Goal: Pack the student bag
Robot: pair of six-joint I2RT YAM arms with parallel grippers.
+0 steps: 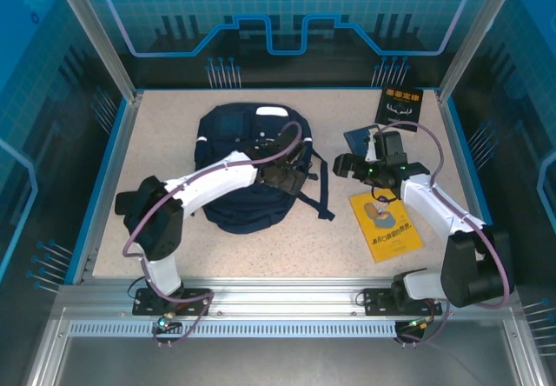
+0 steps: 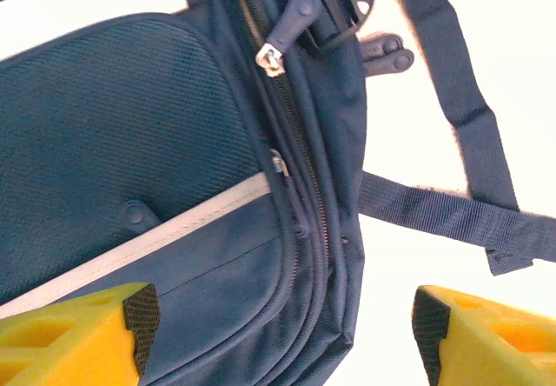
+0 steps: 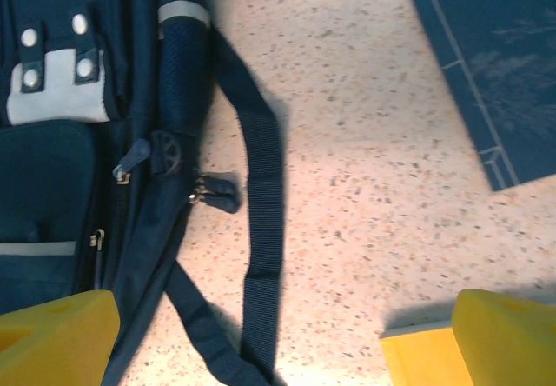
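Note:
The student bag (image 1: 239,173), navy with white stripes, lies flat in the middle-left of the table. My left gripper (image 1: 283,176) hovers over its right edge. In the left wrist view the gripper (image 2: 287,329) is open, its yellow fingers (image 2: 87,334) straddling the bag's zippered side (image 2: 295,229), with nothing held. A zipper pull (image 2: 271,58) sits further up that seam. My right gripper (image 1: 344,166) is just right of the bag, open (image 3: 252,342) above bare table and a loose strap (image 3: 265,195). The bag's white handle patch (image 3: 52,95) and zipper pulls (image 3: 213,190) are in the right wrist view.
A yellow book (image 1: 385,225) lies on the table right of the bag, under the right arm. A dark-blue book (image 1: 356,136) and a black book (image 1: 400,106) lie at the back right. Blue walls (image 1: 104,169) ring the table.

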